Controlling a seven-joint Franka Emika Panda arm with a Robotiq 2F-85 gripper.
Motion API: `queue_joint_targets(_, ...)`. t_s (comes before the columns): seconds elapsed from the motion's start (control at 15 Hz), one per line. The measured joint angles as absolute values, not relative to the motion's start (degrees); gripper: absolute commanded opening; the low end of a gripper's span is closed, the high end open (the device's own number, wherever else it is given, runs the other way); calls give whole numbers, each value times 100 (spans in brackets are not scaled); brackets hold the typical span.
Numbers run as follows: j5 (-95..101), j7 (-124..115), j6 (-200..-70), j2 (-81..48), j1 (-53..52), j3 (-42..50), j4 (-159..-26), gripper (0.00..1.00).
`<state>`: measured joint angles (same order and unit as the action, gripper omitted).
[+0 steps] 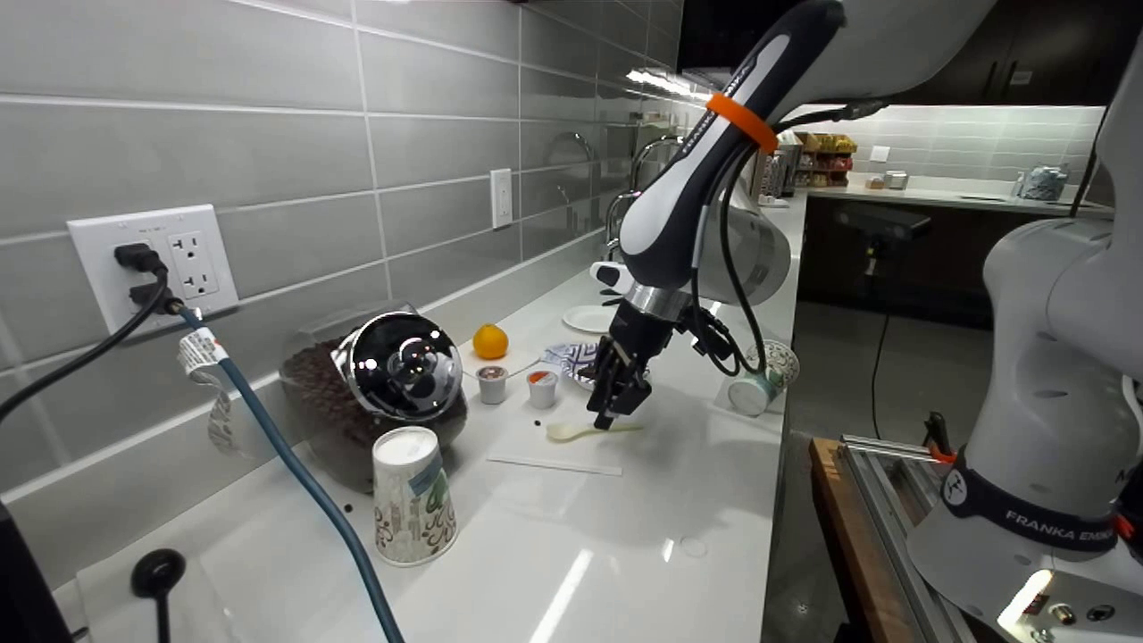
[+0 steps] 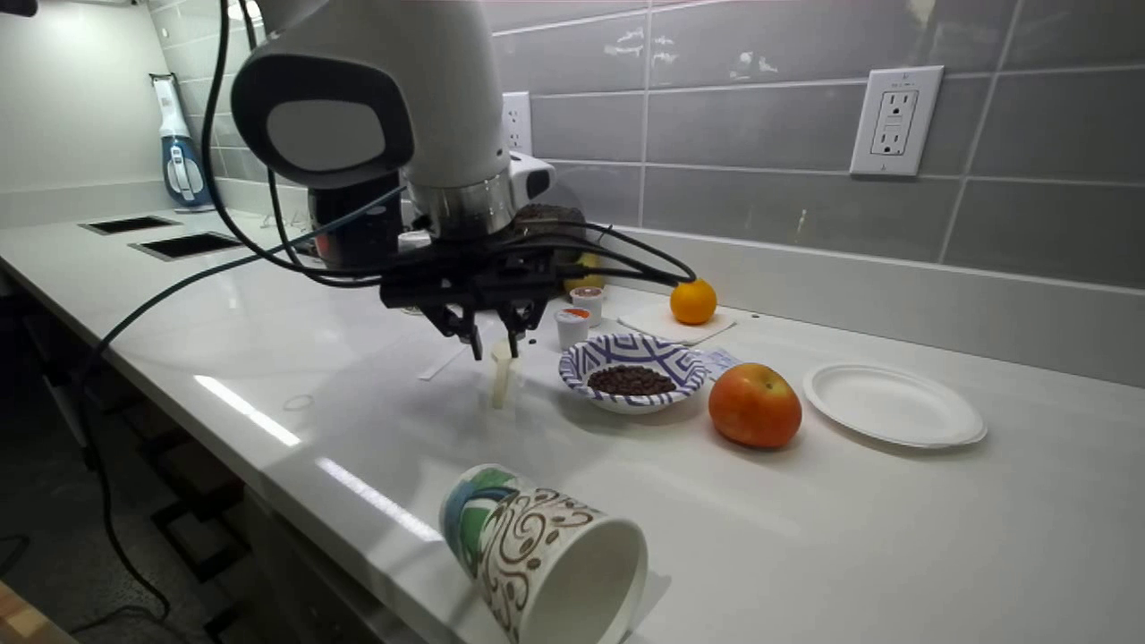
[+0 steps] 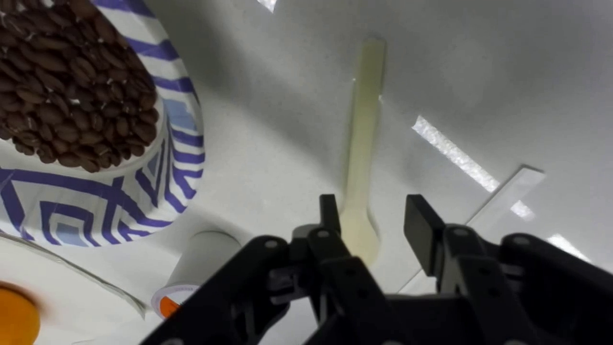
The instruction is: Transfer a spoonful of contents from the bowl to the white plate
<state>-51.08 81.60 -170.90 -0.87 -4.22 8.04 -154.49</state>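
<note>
The bowl (image 2: pixel 586 365), whitish with a blue-purple patterned rim, holds dark coffee beans; in the wrist view the bowl (image 3: pixel 184 139) is at the upper left. In an exterior view it is largely hidden behind the gripper. The white plate (image 2: pixel 894 407) lies flat beyond a red fruit; it also shows in an exterior view (image 1: pixel 589 319). A pale spoon (image 3: pixel 363 143) lies on the counter beside the bowl, also seen in both exterior views as a spoon (image 1: pixel 571 432) (image 2: pixel 501 380). My gripper (image 3: pixel 371 206) is open and empty above the spoon's head end; its fingers (image 2: pixel 496 351) point down.
The red fruit (image 2: pixel 756 407) stands between bowl and plate. Coffee pods (image 2: pixel 572 328) and an orange (image 2: pixel 693 302) are behind. A paper cup (image 2: pixel 546 555) lies near the counter edge. A white stick (image 1: pixel 554 465), an upturned cup (image 1: pixel 412 500) and a bean jar (image 1: pixel 406 366) are nearby.
</note>
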Motion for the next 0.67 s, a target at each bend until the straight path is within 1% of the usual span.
queue_joint_targets(0.2,-5582,8626,-17090,-162,-422,801,-15372,37)
queue_joint_targets(0.27,-5720,8762,-17090,-196,-422,800,-15345,39)
queue_joint_targets(0.47,-6129,9168,-17090,-328,-421,791,-15251,40)
queue_joint_targets(0.67,-6488,9517,-17090,-465,-420,767,-15151,26)
